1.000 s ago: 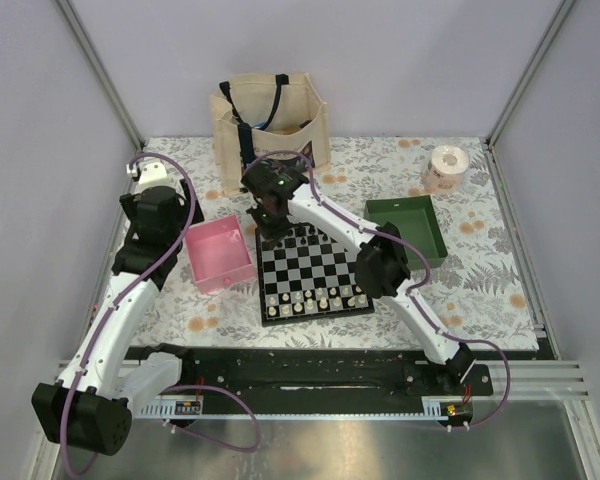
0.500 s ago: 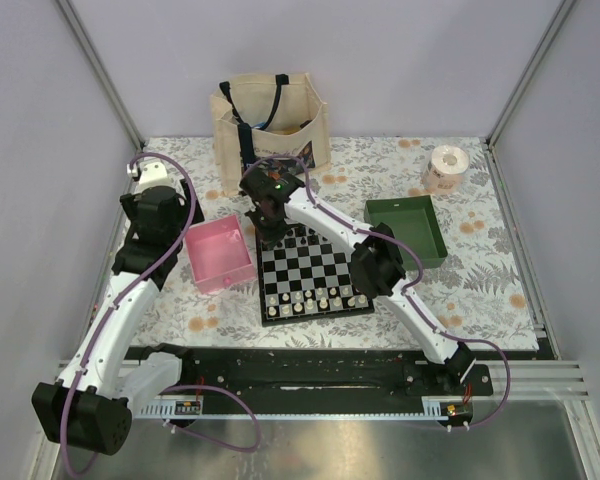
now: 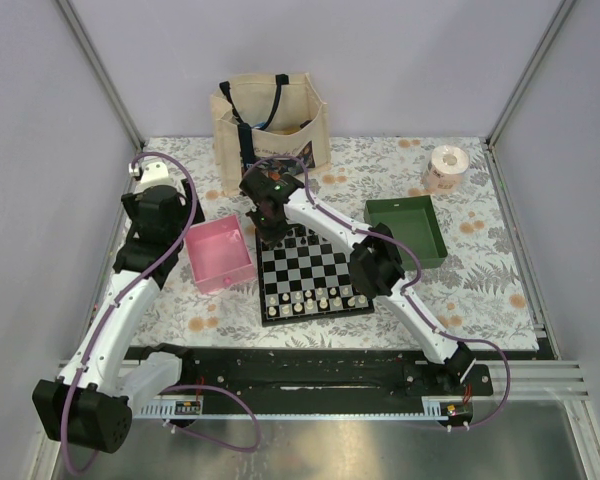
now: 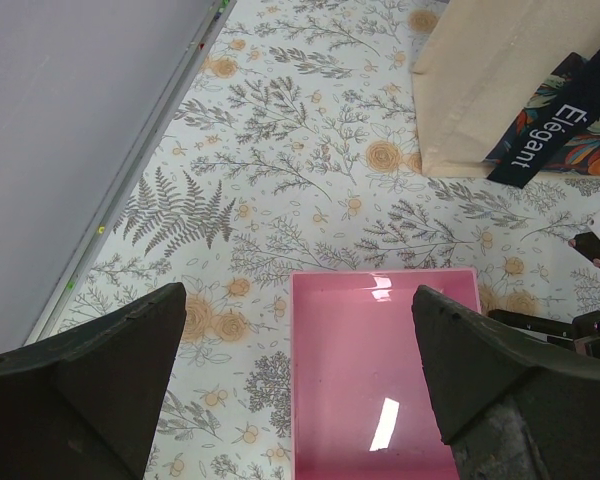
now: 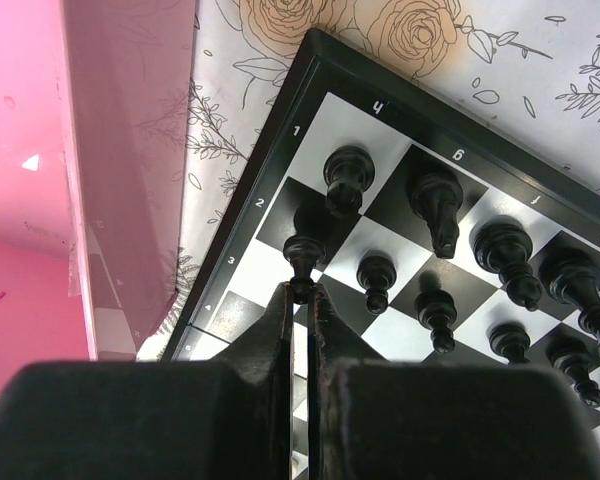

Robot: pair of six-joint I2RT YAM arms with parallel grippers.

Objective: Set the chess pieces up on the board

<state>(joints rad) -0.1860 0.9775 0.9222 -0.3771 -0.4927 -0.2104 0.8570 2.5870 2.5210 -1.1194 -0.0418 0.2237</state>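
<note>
The chequered board (image 3: 310, 268) lies mid-table between the pink and green trays. Several tiny black chess pieces (image 5: 435, 205) stand on its far rows in the right wrist view; white pieces (image 3: 315, 298) fill the near rows. My right gripper (image 5: 300, 292) is shut on the head of a black pawn (image 5: 301, 258), held over the board's far left corner squares; from above that gripper (image 3: 268, 232) is at the far left corner. My left gripper (image 4: 300, 385) is open and empty above the pink tray (image 4: 380, 370).
The pink tray (image 3: 220, 255) sits left of the board, the green tray (image 3: 410, 228) right of it. A beige tote bag (image 3: 270, 120) stands behind the board. A tape roll (image 3: 446, 167) lies at the back right.
My right gripper has shifted slightly left and back over the board's far left corner with the pawn. The left arm has not moved.
</note>
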